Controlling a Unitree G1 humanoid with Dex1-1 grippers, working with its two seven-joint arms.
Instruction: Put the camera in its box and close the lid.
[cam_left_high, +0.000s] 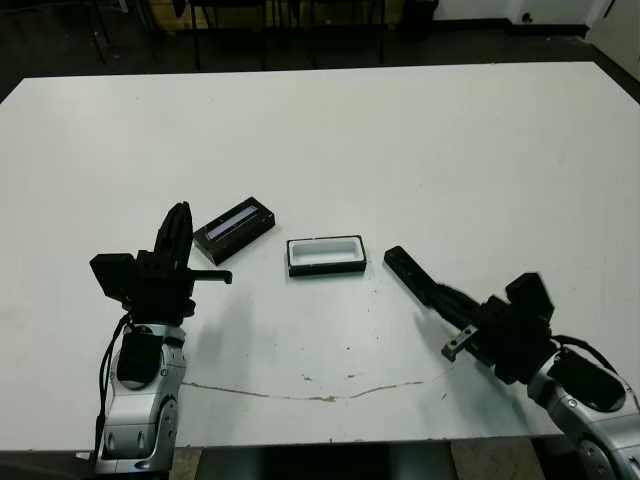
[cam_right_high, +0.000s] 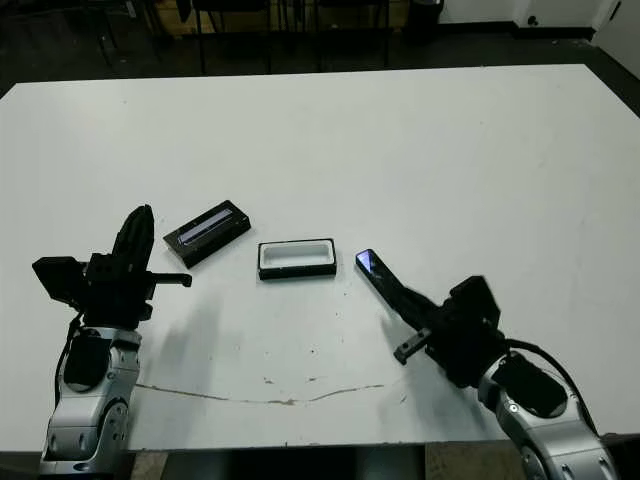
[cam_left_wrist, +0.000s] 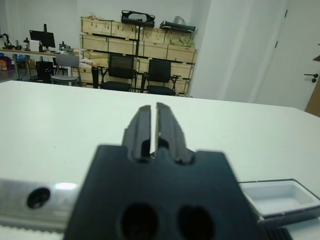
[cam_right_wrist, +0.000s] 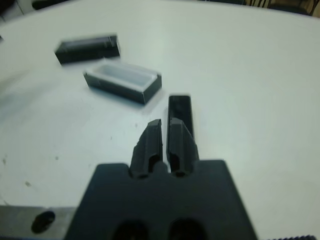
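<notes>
Camera (cam_right_high: 369, 266) lies on the table right of the empty box (cam_right_high: 296, 258), lid (cam_right_high: 206, 229) off to its left; your 2 grippers, left (cam_left_wrist: 155, 131) and right (cam_right_wrist: 166, 145), are closed and empty, so nothing's done.

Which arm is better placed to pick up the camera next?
Right. The right gripper is right at the camera, just right of the open box; the left gripper sits left of the lid.

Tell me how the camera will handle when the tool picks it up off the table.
The camera is a slim, straight bar, so it is probably stiff and light. Its glossy face may slip between the fingers. Lying flat on the table, it looks unlikely to roll, but offers only thin edges to pinch.
</notes>
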